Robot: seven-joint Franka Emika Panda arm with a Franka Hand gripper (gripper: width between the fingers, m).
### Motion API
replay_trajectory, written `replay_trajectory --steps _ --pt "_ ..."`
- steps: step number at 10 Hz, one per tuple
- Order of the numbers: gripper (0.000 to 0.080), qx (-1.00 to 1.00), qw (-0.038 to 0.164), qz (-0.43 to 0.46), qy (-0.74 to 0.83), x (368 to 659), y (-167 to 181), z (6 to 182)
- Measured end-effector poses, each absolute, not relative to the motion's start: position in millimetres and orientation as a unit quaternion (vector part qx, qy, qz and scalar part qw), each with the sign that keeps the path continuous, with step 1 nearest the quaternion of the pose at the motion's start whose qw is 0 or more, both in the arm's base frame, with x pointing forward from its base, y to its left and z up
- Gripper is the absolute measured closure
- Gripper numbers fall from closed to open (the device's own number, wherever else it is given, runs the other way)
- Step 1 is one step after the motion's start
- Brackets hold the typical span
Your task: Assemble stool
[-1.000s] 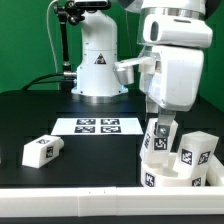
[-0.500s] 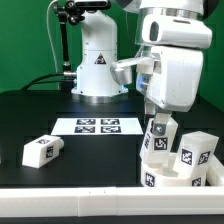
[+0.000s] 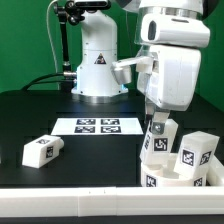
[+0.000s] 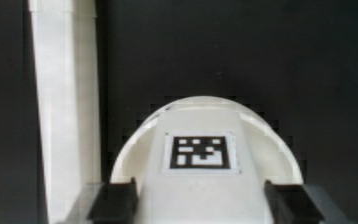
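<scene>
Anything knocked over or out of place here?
One white leg lies on its side, alone at the exterior view's left, apart from the seat, where a second leg stands and the gripper holds a third leg. Nothing else stands out.

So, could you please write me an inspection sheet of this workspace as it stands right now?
Surface: black tabletop, with the flat white marker board lying mid-table.
Job's things: round white plastic rimmed seat at the exterior view's right front; one white tagged block leg standing in it; a second, held leg upright over the seat; a third, loose leg lying at the exterior view's left.
Clutter: nothing seen.
Grippers: gripper closed on the held leg, one finger on either side of it in the wrist view.
Cables: dark cable along the table's back.
Surroundings: green backdrop; white robot base behind the marker board.
</scene>
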State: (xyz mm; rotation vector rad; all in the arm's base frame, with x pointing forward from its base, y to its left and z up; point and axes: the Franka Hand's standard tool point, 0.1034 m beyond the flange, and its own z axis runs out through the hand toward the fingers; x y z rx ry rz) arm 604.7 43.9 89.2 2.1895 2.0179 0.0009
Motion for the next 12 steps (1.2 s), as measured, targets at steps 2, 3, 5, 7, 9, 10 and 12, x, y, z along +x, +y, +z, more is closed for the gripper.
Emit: replay_trajectory --steps 2,3,5,7,9,10,12 --pt "0.0459 0.784 0.082 0.007 0.615 604.6 43.9 89.2" --pt "0.0459 0.818 0.079 0.011 0.569 604.3 43.8 89.0" --pt "0.0459 0.870 0.072 0.022 0.488 604.4 42.8 88.9" --pt "0.0459 0.921 0.056 0.033 0.385 604.3 42.0 88.7" --pt "0.0459 0.957 0.043 0.052 0.281 605.2 43.6 88.4" --pt "0.0459 0.966 0.041 0.056 0.248 605.0 44.7 88.4" --pt "0.0459 0.977 0.036 0.059 0.200 605.3 45.3 88.5"
